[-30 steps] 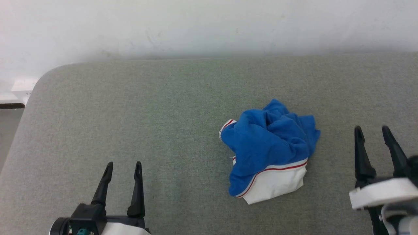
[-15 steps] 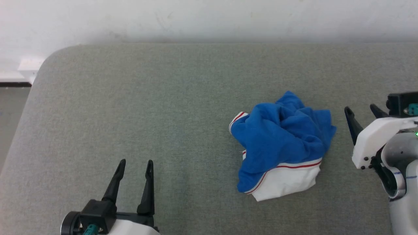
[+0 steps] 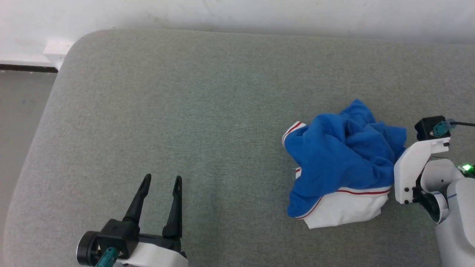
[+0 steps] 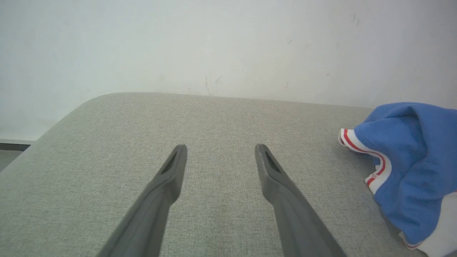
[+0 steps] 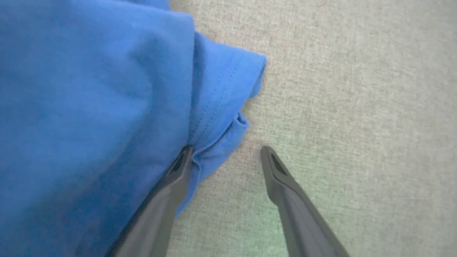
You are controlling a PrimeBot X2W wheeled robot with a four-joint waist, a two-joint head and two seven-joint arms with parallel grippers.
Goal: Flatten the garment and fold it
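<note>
- Garment point(image 3: 341, 159) status: crumpled in a heap on the grey padded surface point(image 3: 185, 111), right of centre in the head view. The blue body is uppermost, a white sleeve with a red stripe lies on the near side, and no part is flattened yet.
- Left gripper point(image 3: 163, 177): jaws spread wide and empty, hovering over bare padding well apart from the heap. Hold it in reserve. The striped sleeve cuff point(image 4: 385, 169) facing it is the likely second pick point.
- Heap, centre: the layers overlap, so hem and sleeve cannot be told apart at every fold. Select a stitched edge, not a bulge of loose cloth.
- Right gripper point(image 5: 226, 149): jaws wide, nothing clamped. One finger point(image 5: 167, 192) appears to lie against a blue hemmed fold point(image 5: 221, 146) at the heap's right margin; the other is over bare padding.
- Recommended procedure: advance until the hem sits fully between the fingers, close on a single layer, then lift and draw outward to the right to open the heap.
- Caution: pinching several layers would likely drag the whole bundle instead of spreading it.
</note>
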